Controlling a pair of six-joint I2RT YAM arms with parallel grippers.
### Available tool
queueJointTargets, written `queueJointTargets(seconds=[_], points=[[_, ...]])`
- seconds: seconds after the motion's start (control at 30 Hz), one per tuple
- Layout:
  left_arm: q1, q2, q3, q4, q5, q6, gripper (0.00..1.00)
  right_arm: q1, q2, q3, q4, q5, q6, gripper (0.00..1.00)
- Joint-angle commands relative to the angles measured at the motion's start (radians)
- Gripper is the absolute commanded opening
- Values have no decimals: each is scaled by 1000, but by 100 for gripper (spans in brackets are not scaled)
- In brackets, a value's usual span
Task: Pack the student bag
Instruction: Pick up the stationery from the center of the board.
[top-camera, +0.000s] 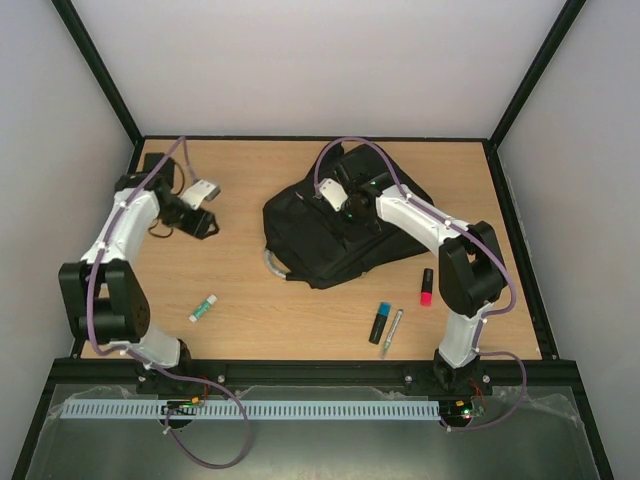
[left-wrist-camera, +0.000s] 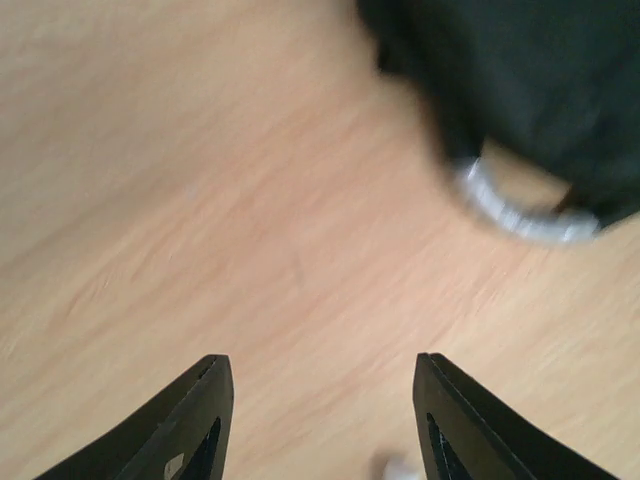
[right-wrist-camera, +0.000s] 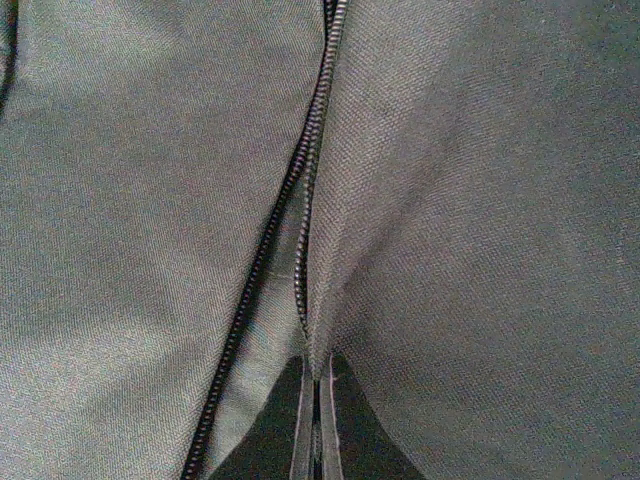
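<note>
On the far middle of a wooden table (top-camera: 300, 330) lies the student bag (top-camera: 310, 240), a large black fabric backpack slumped flat, its grey-white loop handle (top-camera: 271, 264) sticking out at the near left edge. The right tool (right-wrist-camera: 317, 400) rests on top of the bag with its fingers pressed together, tips against the dark fabric where an open zip (right-wrist-camera: 300, 200) runs down toward them; whether any fabric is pinched cannot be told. The left tool (left-wrist-camera: 322, 362) hangs over bare wood to the left of the bag, fingers apart and holding nothing, with the bag's edge and loop handle blurred at the upper right of its own view. Near the front edge of the table lie a blue marker (top-camera: 381, 322) and a silver pen (top-camera: 391, 333) side by side, a pink marker (top-camera: 426, 287) just to their right, and a small green-and-white stick (top-camera: 203, 309) well apart on the left.
</note>
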Motion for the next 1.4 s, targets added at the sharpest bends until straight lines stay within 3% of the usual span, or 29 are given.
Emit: queueJointTargets(seconds=[0.0,0.2,0.3,1.0,1.37], points=[[85,-113,-91,-205,-119,282,52,14,26,-28,-64,-86,9,2],[133,-300,-254,-327,-228,529,53,14,9,-44,-67,-80,3,2],[133,-367,-350,-327,-276,545,53,13,5,-54,-66,-84,5,2],[80,-432,-566,-131,-378,98,47,14,0,-68,-56,-73,1,2],[-19,-415,-644,-36,-419,51,43,14,17,-56,-61,-77,2,2]])
